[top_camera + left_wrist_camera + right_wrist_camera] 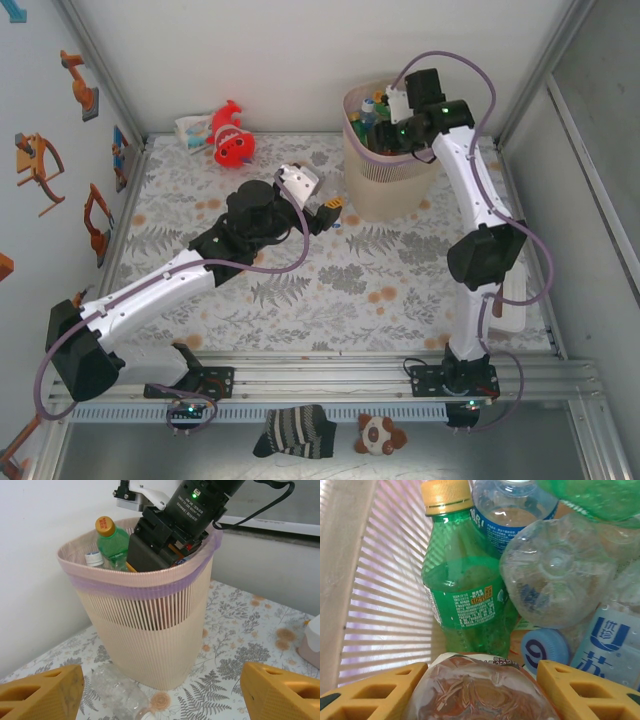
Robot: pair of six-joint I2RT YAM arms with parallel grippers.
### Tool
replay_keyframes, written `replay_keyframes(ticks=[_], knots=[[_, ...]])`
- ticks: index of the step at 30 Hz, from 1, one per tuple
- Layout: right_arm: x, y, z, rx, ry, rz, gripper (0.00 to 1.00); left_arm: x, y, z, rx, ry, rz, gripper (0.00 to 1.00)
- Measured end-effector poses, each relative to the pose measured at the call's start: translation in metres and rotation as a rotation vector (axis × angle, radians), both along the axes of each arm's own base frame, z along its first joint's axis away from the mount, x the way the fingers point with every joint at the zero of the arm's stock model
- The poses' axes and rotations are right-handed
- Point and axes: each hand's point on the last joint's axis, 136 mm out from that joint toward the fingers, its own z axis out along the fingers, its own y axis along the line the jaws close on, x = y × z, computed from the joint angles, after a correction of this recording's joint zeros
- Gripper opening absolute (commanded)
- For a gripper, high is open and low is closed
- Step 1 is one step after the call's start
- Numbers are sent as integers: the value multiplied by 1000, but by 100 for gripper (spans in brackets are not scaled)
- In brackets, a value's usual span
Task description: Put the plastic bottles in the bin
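Observation:
The bin (385,185) stands at the back of the table, beige with a purple-edged liner (135,582), and holds several plastic bottles. My right gripper (480,680) is down inside the bin (340,580), shut on a brown bottle (480,692) between its yellow fingers (370,695). Ahead of it lie a green bottle with a yellow cap (465,590), a clear bottle (555,565) and a blue-labelled one (610,645). My left gripper (162,700) is open high above the table, to the left of the bin. A clear bottle (117,690) lies on the table by the bin's base.
A red fish plush (232,140) and a white wrapper (193,128) lie at the back left. A white object (510,300) rests by the right wall. A striped sock (295,432) and a small plush (380,435) sit below the near rail. Walls enclose the table.

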Motion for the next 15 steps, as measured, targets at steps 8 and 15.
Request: replay_keyframes(ticks=[8, 15], knots=[[1, 0, 6, 1, -15, -8, 73, 6, 5, -7, 8, 13, 17, 81], [-13, -3, 32, 13, -34, -14, 75, 18, 7, -20, 19, 46, 38, 81]])
